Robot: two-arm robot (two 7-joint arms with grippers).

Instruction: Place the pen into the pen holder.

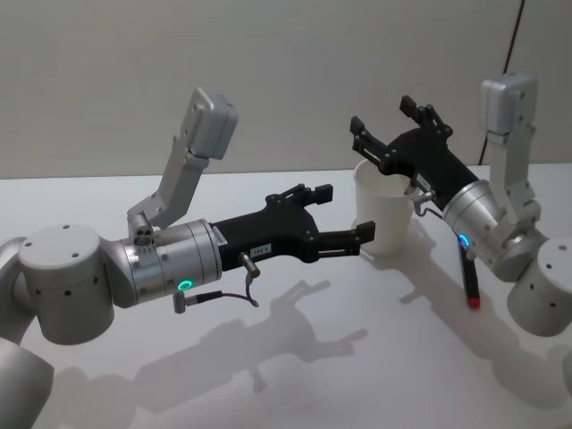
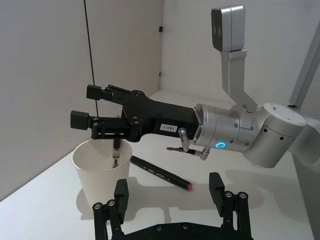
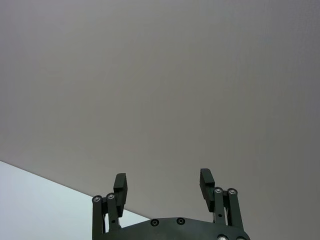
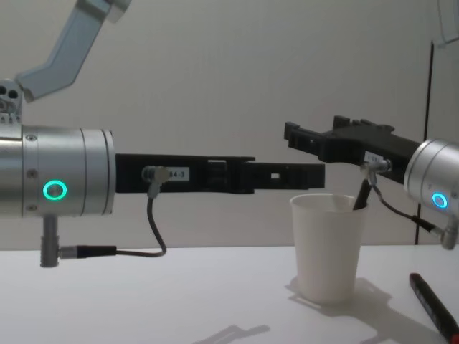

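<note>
On tabletop [image 1: 357, 393], pen [image 1: 466, 273] flat beside cup [image 1: 384, 219]; right claw [image 1: 384, 121] wide above rim, left claw [image 1: 344, 213] wide alongside. Chest view clips pen.

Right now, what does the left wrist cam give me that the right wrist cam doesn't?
Left wrist adds: the pen holder, a slim dark item, likely a pen, standing in it, a red-tipped pen lying on the table beside the holder, and the left tool, open, facing the holder.
Right wrist adds: a look from behind along the right tool, fingers spread, nothing between them.
Shared: the right tool itself, which the left wrist sees side-on above the holder, plus the white table and the bare wall.
</note>
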